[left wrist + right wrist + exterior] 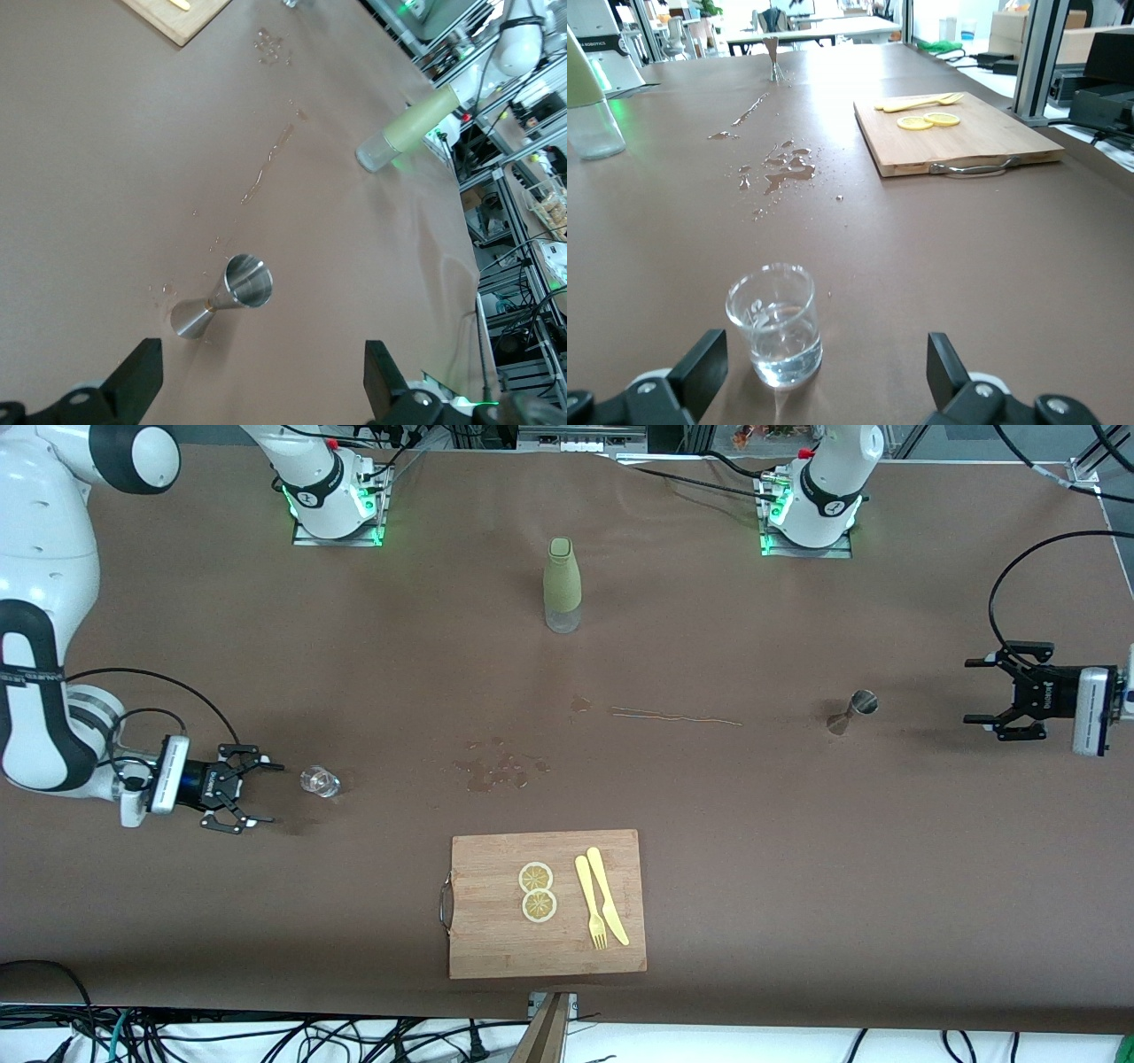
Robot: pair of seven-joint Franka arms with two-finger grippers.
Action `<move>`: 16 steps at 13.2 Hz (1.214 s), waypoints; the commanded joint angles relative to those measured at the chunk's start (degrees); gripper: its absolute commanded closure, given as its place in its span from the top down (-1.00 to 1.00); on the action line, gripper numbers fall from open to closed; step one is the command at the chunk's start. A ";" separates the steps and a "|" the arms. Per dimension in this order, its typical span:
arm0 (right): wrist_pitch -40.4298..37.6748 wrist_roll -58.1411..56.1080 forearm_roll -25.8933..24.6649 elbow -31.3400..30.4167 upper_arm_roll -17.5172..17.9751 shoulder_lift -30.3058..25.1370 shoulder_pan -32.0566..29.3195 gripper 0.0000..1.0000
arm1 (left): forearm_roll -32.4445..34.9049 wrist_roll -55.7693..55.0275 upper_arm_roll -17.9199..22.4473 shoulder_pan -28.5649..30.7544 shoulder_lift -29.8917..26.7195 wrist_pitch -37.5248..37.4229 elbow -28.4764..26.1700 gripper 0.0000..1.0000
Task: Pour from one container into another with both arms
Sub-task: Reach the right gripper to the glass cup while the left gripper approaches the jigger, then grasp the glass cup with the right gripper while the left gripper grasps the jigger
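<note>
A small clear glass (320, 781) (775, 323) holding some water stands toward the right arm's end of the table. My right gripper (266, 794) (822, 363) is level with it, a short way off. It is open, the glass just ahead of its spread fingers and untouched. A steel jigger (855, 710) (223, 295) stands toward the left arm's end. My left gripper (972, 691) (261, 376) points at it from a distance, open and holding nothing.
A green-sleeved bottle (562, 584) (407, 131) stands between the two bases. Spilled drops (500, 766) (784, 168) and a thin wet streak (673, 716) mark the middle of the cloth. Nearer the front camera lies a wooden board (496, 948) with lemon slices (537, 891) and yellow cutlery (601, 903).
</note>
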 commanded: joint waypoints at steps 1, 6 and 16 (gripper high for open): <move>-2.15 -3.90 2.48 1.44 0.36 3.09 -0.52 1.00 | -6.08 11.10 0.07 3.04 5.78 -0.06 -1.93 1.00; -3.12 -7.86 3.45 -0.32 0.80 4.06 -0.26 1.00 | -16.63 34.82 0.07 6.04 13.44 1.87 -5.02 1.00; -3.21 -9.09 6.16 -1.72 2.82 5.21 0.79 1.00 | -25.09 56.40 -3.62 5.87 21.01 2.40 -6.26 1.00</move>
